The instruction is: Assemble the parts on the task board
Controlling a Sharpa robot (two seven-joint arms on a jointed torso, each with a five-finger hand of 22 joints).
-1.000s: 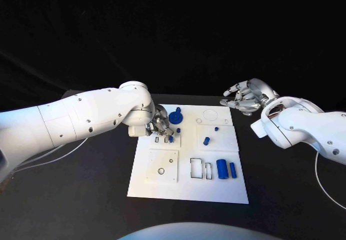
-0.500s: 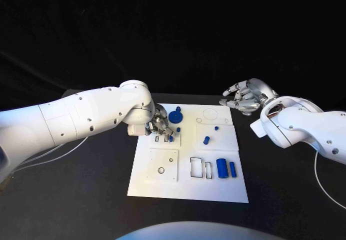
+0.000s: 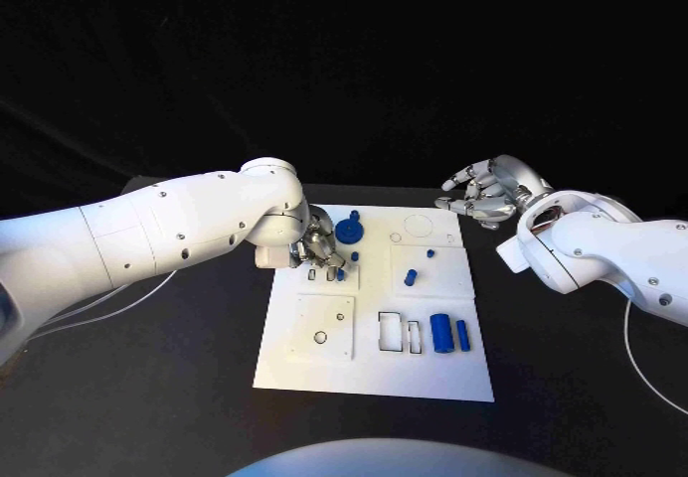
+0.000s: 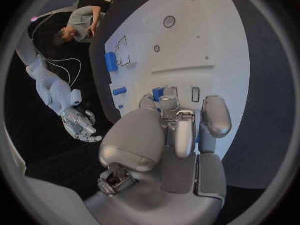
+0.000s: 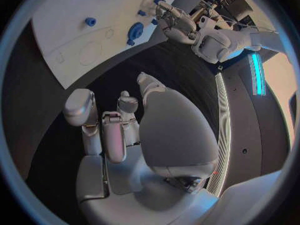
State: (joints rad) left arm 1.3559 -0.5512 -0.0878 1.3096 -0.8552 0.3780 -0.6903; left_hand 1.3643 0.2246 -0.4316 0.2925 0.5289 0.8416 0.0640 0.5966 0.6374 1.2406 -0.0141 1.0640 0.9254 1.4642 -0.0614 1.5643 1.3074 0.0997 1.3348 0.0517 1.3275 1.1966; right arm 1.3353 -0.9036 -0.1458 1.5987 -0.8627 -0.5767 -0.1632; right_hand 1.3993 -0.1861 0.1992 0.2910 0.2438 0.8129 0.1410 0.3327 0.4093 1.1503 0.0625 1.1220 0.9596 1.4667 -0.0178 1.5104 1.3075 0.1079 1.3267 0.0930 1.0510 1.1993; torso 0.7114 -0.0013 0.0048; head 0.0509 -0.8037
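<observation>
Board (image 3: pixel 376 373), white, mid-table, unmoved; blue parts (image 3: pixel 441 335) lying on it. Left hand (image 3: pixel 317 250), barely shifted since a second ago, over board's far left, fingers curled above small blue part (image 4: pixel 158 93). Right hand (image 3: pixel 492 192), unchanged, raised beyond board's far right corner, fingers apart, holding nothing.

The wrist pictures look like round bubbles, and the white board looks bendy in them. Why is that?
Left wrist view: a fisheye lens curves the task board's straight edges. Right wrist view: same bending on the board's edge, and a bright teal light strip glows. Head view: the board's edges look straight, against a dark background.
</observation>
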